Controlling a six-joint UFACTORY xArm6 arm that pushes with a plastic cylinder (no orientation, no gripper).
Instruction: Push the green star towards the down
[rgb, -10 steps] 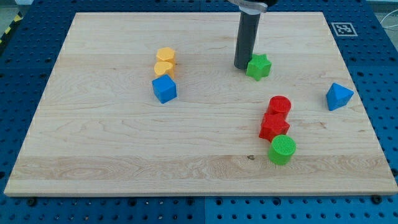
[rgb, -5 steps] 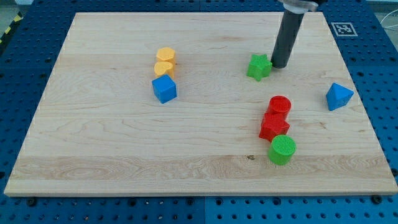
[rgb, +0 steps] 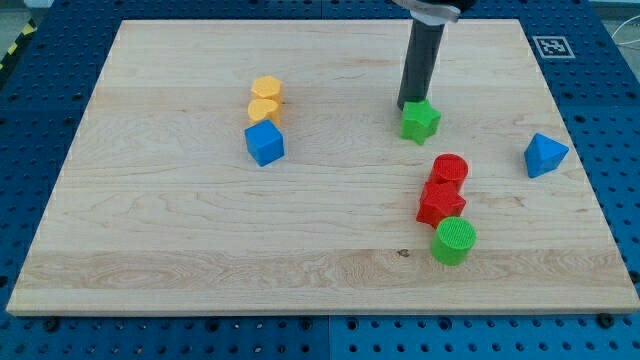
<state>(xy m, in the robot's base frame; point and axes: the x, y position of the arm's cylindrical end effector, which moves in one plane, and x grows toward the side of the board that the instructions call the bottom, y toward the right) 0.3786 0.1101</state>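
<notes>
The green star (rgb: 420, 121) lies on the wooden board (rgb: 200, 220), right of centre in the upper half. My tip (rgb: 411, 106) stands right at the star's top edge, touching it or nearly so, a little to the left of its middle. The dark rod rises from there out of the view's top. Below the star stand a red cylinder (rgb: 450, 169), a red star-like block (rgb: 440, 203) and a green cylinder (rgb: 454, 241), in a column.
Two yellow blocks (rgb: 265, 98) are stacked close above a blue cube (rgb: 264, 143) at the view's left of centre. A blue pyramid-like block (rgb: 544, 154) sits near the board's right edge. A marker tag (rgb: 553, 46) is at the top right corner.
My tip went from the star's left side round to its right side, then to its top edge. The green star has shifted slightly down and to the right.
</notes>
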